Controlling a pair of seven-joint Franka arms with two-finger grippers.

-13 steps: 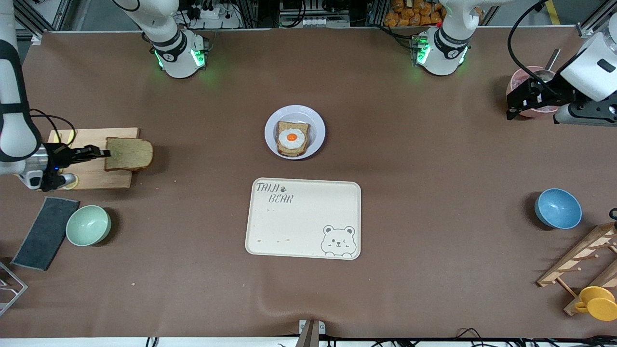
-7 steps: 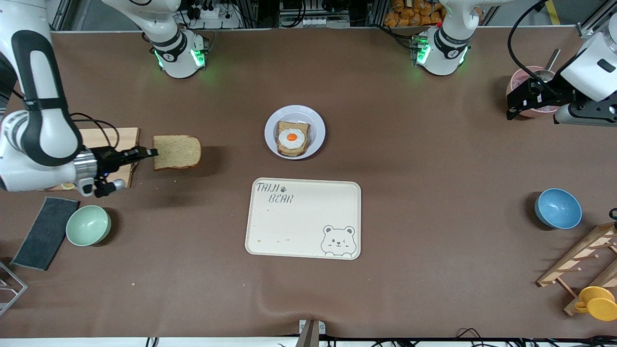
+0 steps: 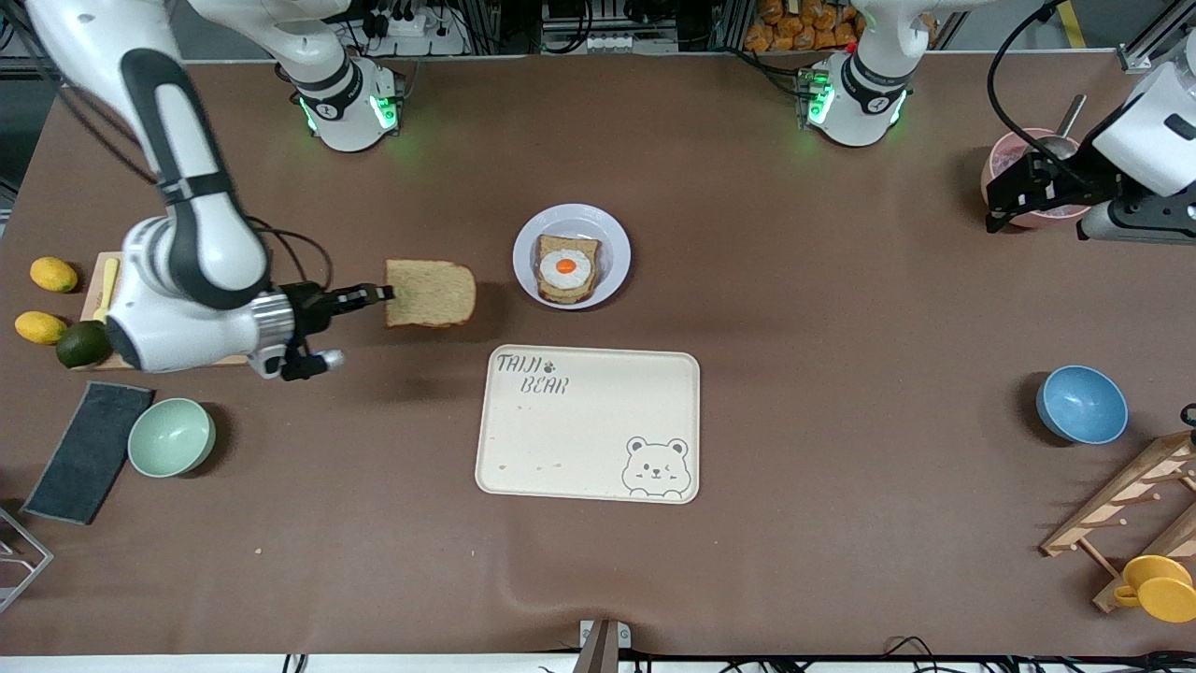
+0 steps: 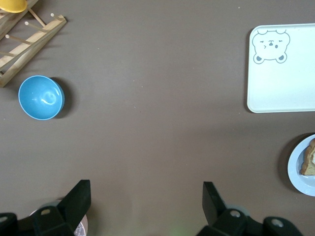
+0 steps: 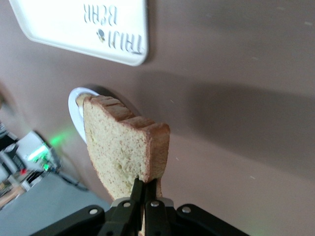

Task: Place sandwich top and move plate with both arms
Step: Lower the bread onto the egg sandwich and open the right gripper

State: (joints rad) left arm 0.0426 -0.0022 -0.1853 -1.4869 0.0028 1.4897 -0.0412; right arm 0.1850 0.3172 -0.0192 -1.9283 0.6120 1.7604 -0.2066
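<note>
**Bread slice in the air beside the plate**

While the right gripper [image 3: 381, 294] pinches the bread slice [image 3: 430, 293] by its edge over the table, the plate [image 3: 612, 234] sits just beside. The left gripper [image 3: 1002, 207] waits, fingers apart, over a pink bowl [image 3: 1004, 161].

Your right gripper [image 3: 385, 293] is up over the bench, arm reaching out from its base, fingers [image 5: 143, 192] clamped together on the sandwich top [image 3: 431, 293]. Your left gripper [image 4: 146, 202] waits over the left arm's end of the bench, fingers spread wide.
</note>
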